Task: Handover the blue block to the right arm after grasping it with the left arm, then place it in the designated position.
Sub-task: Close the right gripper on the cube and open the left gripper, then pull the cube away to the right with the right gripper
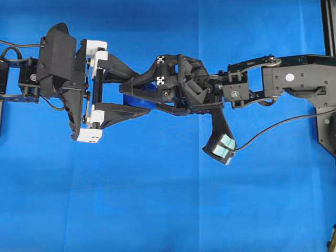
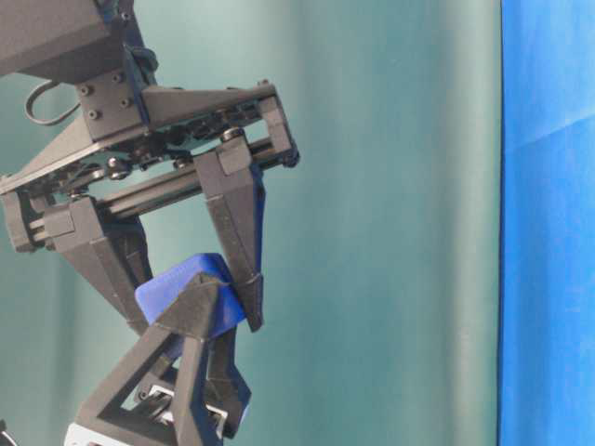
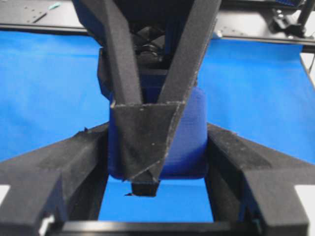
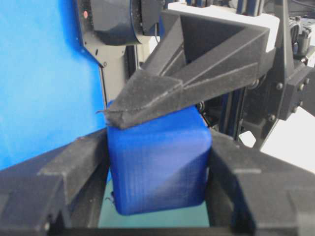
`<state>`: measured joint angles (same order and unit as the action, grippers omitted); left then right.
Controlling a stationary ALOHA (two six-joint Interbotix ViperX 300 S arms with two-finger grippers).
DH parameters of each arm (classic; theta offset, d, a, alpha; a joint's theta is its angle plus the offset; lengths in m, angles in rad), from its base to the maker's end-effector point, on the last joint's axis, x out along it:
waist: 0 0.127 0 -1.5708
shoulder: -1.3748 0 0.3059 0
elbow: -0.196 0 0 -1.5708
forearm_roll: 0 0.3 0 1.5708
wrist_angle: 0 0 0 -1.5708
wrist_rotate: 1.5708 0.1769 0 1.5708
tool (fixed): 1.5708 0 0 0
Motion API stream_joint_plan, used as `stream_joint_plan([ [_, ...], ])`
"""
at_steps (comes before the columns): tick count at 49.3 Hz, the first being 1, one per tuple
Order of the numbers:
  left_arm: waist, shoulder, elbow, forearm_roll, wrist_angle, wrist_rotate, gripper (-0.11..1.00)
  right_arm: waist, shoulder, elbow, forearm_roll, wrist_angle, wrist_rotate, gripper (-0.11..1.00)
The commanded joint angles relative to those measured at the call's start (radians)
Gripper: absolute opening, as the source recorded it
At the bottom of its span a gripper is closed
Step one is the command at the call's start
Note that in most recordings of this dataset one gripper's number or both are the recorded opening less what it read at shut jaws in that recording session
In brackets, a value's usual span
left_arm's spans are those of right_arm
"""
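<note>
The blue cloth (image 1: 157,210) covers my whole worktop, bare and bright in the overhead view. Above it my two arms meet near the middle: my left arm (image 1: 58,63), with white brackets, reaches in from the left, and my right arm (image 1: 294,79), with mint-green trim on its camera mount, comes in from the right.

From overhead my left gripper (image 1: 143,94) and right gripper (image 1: 131,90) interlock into one black tangle, and I can see only part of the blue block there; my own fingers hide the rest. The table-level view shows what the overhead one does not: the blue block (image 2: 191,293) is held up in the air, well clear of the cloth, with fingers coming from above (image 2: 237,242) and from below (image 2: 195,325) both pressed on it.

My left wrist camera shows the block (image 3: 189,142) sitting between my left fingers (image 3: 69,167), touching both, with one right finger crossing in front of it and covering much of its face. My right wrist camera shows the block (image 4: 157,162) just as snug between my right fingers (image 4: 74,162), a left finger lying across its top edge. So both pairs of fingers are closed to a narrow span on the same block.

The table-level view cuts off both arms, and the block's far sides stay hidden in every view.
</note>
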<state>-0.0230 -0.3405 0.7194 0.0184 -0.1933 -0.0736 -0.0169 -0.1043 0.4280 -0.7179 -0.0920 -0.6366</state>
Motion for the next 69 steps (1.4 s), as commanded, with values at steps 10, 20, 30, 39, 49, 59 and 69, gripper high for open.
stream_joint_plan([
  [10,-0.003,-0.012,-0.017,-0.005,-0.018,-0.003,0.49,-0.002,-0.014,-0.025,0.005,0.009,0.003,0.44],
  [20,-0.003,-0.015,-0.012,-0.005,-0.057,0.0,0.89,-0.002,-0.014,-0.025,0.005,0.02,0.003,0.44],
  [30,0.0,-0.017,-0.011,-0.005,-0.063,0.0,0.92,-0.003,-0.018,-0.02,0.008,0.021,0.003,0.44],
  [39,0.0,-0.018,-0.011,-0.005,-0.061,-0.002,0.92,-0.003,-0.044,0.005,0.011,0.023,0.003,0.44],
  [49,0.0,-0.018,-0.011,-0.005,-0.061,-0.002,0.92,-0.002,-0.124,0.072,0.011,0.025,0.018,0.44],
  [59,0.0,-0.017,-0.011,-0.005,-0.061,-0.002,0.92,0.0,-0.241,0.169,0.011,0.044,0.038,0.44],
  [69,0.0,-0.017,-0.011,-0.005,-0.061,-0.002,0.92,0.009,-0.348,0.245,0.011,0.071,0.043,0.44],
])
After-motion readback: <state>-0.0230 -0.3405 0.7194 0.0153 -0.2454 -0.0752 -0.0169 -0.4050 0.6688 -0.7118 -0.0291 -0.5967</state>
